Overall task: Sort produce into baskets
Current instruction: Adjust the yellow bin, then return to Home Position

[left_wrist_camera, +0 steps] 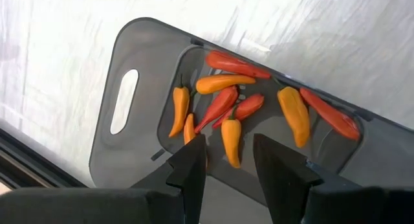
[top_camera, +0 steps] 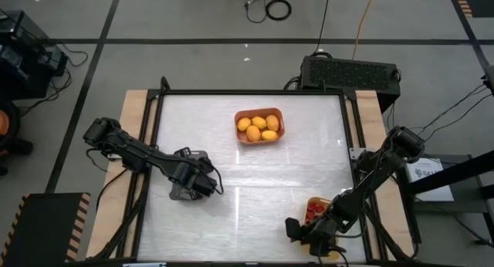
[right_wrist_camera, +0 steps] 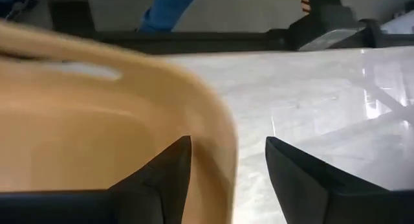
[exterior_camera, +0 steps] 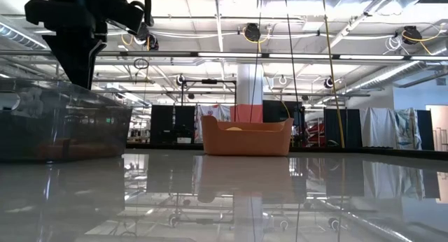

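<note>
The dark grey tray [left_wrist_camera: 129, 62] holds several red and orange chili pieces [left_wrist_camera: 223, 104] and lies at the table's left [top_camera: 176, 194]. My left gripper [left_wrist_camera: 228, 153] hovers open and empty above it [top_camera: 202, 186]. The orange basket [top_camera: 259, 126] at the far middle holds several yellow-orange fruits [top_camera: 258, 128]. The yellow tray [top_camera: 316, 200] with red berries [top_camera: 312, 213] lies near the front right. My right gripper [top_camera: 297, 230] is open at that tray's near-left corner. Its fingers stand on either side of the tray's rim [right_wrist_camera: 217, 130], one inside and one outside.
A raised black frame [top_camera: 255, 92] borders the white tabletop. The low view shows the orange basket [exterior_camera: 246, 136] far off and the grey tray [exterior_camera: 63, 123] at the left under my left arm. A black box [top_camera: 349, 72] sits beyond the far edge.
</note>
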You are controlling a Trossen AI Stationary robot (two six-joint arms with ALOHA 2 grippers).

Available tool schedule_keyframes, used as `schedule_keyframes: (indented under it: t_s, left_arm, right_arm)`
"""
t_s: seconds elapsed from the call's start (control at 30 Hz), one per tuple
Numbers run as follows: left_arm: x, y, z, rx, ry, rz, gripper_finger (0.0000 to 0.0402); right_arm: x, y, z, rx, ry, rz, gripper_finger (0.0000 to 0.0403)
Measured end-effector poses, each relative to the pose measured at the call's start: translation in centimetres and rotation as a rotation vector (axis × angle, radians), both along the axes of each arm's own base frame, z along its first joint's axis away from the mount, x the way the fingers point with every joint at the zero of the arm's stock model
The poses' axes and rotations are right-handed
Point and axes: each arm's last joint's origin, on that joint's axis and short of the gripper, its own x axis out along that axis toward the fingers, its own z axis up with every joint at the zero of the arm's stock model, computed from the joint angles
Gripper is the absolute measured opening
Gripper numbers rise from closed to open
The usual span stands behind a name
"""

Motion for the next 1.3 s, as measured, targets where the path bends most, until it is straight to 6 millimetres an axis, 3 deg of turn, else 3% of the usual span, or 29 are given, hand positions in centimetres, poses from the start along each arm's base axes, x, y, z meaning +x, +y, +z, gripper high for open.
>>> schedule_keyframes:
  t_s: [0.4, 0.67, 0.9, 1.17, 1.3]
  left_arm:
    - [0.0, 0.1, 0.0, 0.018, 0.0, -0.025, 0.0137]
    - [0.0, 0.1, 0.0, 0.019, 0.0, -0.025, 0.0137]
    - [0.2, 0.1, 0.0, 0.033, -0.023, -0.025, 0.0137]
    - [0.3, 0.1, 0.1, 0.04, -0.037, -0.026, 0.0137]
    - [0.7, 0.0, 1.1, 0.038, -0.084, -0.026, 0.0137]
  right_arm:
    - [-2.3, 1.0, -0.5, -0.143, 0.004, 0.205, 0.0113]
    - [-3.4, 2.0, -0.5, -0.097, 0.037, 0.155, 0.0079]
    - [-3.2, 2.1, 0.0, -0.044, 0.088, 0.02, 0.0097]
    - [-2.7, 2.8, 3.4, -0.01, 0.169, -0.112, 0.0147]
    - [-2.5, 2.9, 5.5, -0.009, 0.224, -0.19, 0.0162]
